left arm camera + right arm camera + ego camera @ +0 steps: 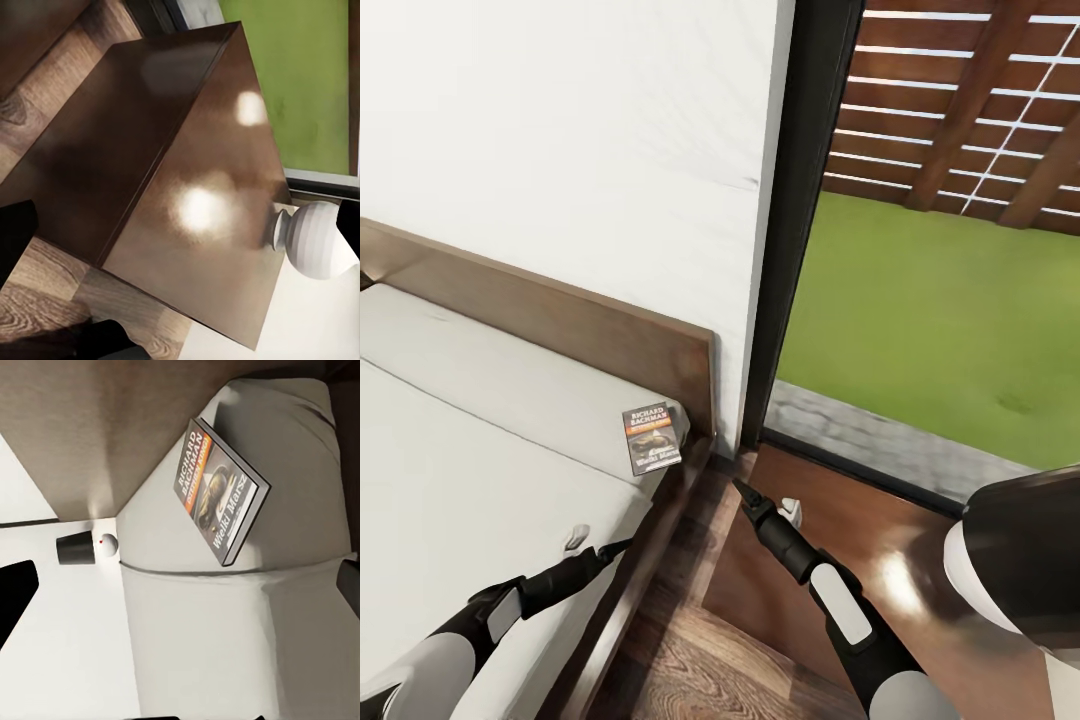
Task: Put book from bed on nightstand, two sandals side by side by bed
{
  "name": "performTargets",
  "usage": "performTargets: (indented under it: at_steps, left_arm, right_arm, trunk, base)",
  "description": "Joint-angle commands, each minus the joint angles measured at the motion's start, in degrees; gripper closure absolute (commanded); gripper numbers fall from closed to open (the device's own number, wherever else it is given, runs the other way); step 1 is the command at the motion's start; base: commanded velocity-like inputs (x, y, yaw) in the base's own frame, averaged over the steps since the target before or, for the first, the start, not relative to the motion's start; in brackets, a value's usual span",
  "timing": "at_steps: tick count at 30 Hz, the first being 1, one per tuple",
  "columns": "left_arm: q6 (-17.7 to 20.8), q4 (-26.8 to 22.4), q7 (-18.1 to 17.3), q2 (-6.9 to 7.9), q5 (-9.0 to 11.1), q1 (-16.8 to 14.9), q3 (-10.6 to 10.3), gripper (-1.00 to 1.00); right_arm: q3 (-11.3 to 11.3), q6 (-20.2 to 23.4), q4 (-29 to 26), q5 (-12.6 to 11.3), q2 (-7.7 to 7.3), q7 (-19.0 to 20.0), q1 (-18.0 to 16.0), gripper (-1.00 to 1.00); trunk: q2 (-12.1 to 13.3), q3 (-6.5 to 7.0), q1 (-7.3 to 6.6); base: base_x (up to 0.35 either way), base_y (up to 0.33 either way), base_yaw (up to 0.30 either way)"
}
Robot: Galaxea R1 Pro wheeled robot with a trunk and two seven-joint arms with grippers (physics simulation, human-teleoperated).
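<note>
Item 1, book (653, 437): dark paperback lettered "RICHARD BACHMAN" with an orange band. I see it lying flat on the bed (460, 480), at the mattress corner by the headboard (560, 320), on the side nearest the nightstand. My right wrist view shows it face up (221, 499) on the pale mattress.

Item 2, nightstand (880, 560): dark brown with a glossy top, standing beside the bed across a strip of wood-plank floor (690, 650), against the dark window frame (800, 220). It carries a lamp (1030, 550) with a black shade; its ribbed white base (315, 240) sits near one corner of the top (187, 172).

Item 3, left gripper (598, 545): over the bed's edge, fingers spread wide, nothing held.

Item 4, right gripper (768, 503): over the gap between bed and nightstand, pointing toward the book, fingers wide apart, nothing held.

Item 5, outside the window: green lawn (940, 310)
</note>
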Motion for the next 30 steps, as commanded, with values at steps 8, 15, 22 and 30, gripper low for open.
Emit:
performTargets:
  at_steps: [8,15,22,30]
  left_arm:
    - [0.59,0.01,-0.1,-0.09,0.54,-0.04,-0.26,-1.0]
    - [0.59,0.01,-0.17,-0.64,0.54,-0.05,-0.19,-1.0]
    - [0.61,0.01,-0.18,-0.76,0.54,-0.02,-0.24,-1.0]
    - [0.59,1.14,-0.1,-0.85,0.54,-0.04,-0.26,-1.0]
  right_arm:
    - [-0.01,0.33,0.94,-0.54,0.0,-0.17,-0.02,-1.0]
    - [0.01,0.65,4.35,-0.6,0.0,-0.32,-0.09,-1.0]
    - [0.01,0.68,4.63,-0.6,0.0,-0.28,-0.11,-1.0]
    - [0.01,0.84,4.01,-0.6,0.0,0.0,-0.11,-1.0]
  trunk:
    - [-0.02,-0.03,0.0]
    - [-0.02,-0.03,0.0]
    - [-0.02,-0.03,0.0]
    - [-0.02,-0.03,0.0]
  base:
    - [0.0,0.0,0.0]
    - [0.0,0.0,0.0]
    - [0.0,0.0,0.0]
    - [0.0,0.0,0.0]
